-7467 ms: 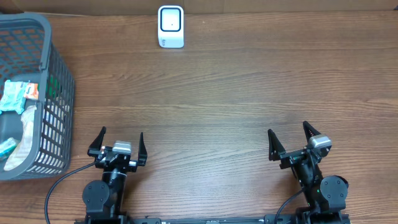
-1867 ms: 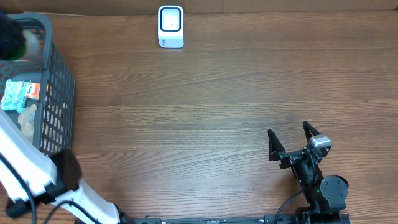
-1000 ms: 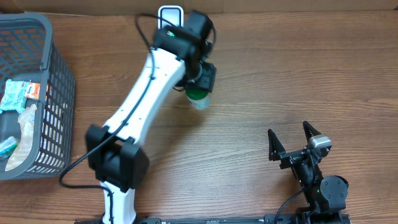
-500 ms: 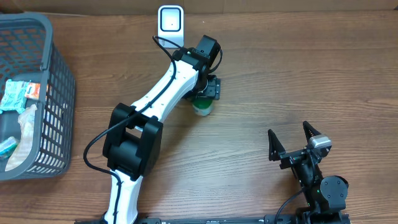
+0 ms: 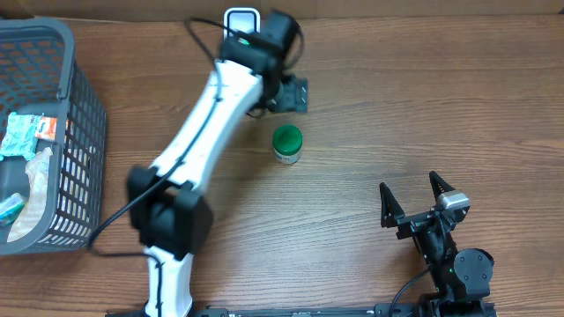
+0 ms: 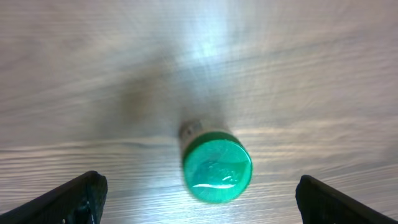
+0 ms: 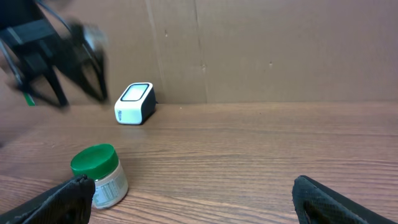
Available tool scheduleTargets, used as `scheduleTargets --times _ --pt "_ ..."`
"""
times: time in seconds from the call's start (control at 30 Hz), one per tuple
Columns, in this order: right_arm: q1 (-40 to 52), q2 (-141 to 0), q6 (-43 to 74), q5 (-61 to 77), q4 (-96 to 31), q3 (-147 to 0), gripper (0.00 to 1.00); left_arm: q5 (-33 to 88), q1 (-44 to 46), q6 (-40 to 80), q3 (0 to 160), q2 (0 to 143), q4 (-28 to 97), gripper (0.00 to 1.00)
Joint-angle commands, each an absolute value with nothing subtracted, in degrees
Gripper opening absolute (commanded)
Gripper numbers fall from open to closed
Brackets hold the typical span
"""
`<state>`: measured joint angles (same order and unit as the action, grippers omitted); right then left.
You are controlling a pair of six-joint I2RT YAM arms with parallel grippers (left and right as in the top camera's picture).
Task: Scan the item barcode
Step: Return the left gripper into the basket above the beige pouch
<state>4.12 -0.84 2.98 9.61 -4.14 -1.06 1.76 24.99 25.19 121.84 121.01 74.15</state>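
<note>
The item is a small white jar with a green lid [image 5: 287, 143], standing upright on the table by itself. My left gripper [image 5: 292, 93] hangs open just beyond it, toward the white barcode scanner [image 5: 240, 19], whose front my arm partly covers. In the left wrist view the green lid [image 6: 216, 169] lies below and between my wide-apart black fingers [image 6: 78, 198], untouched. My right gripper [image 5: 421, 199] rests open near the front right. Its wrist view shows the jar [image 7: 99, 176] at left and the scanner [image 7: 134, 102] by the cardboard wall. No barcode is readable.
A grey mesh basket [image 5: 81, 123] with several packets stands at the left edge. A cardboard wall [image 7: 280, 50] closes the back of the table. My white left arm [image 5: 207, 123] stretches diagonally across the left-middle of the table.
My left gripper opened and let go of the jar, then drew back toward the scanner. The jar now stands alone on the table. The right arm stayed still.
</note>
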Motion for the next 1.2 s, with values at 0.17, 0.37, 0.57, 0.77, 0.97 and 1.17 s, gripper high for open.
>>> scheduleTargets --times 0.17,0.37,0.57,0.77,0.97,1.17 --pt "4.1 -0.2 2.9 9.1 -4.0 -0.4 1.0 -4.0 6.1 25.8 129.1 98.6 82.3 1.0" --pt "4.1 -0.2 2.9 9.1 -4.0 -0.4 1.0 -6.8 -12.1 23.4 129.1 92.7 87.7 1.0" --pt "4.1 -0.2 2.9 9.1 -4.0 -0.4 1.0 -4.6 -30.5 20.1 124.9 93.8 87.4 1.0" --pt "4.1 -0.2 2.9 9.1 -4.0 -0.4 1.0 1.3 -43.7 20.1 109.4 94.5 75.9 1.0" --pt "4.1 -0.2 2.9 9.1 -4.0 -0.4 1.0 8.2 -50.2 18.0 92.3 94.5 59.8 1.0" --pt "4.1 -0.2 2.9 9.1 -4.0 -0.4 1.0 8.2 -51.2 6.5 79.1 95.2 41.9 1.0"
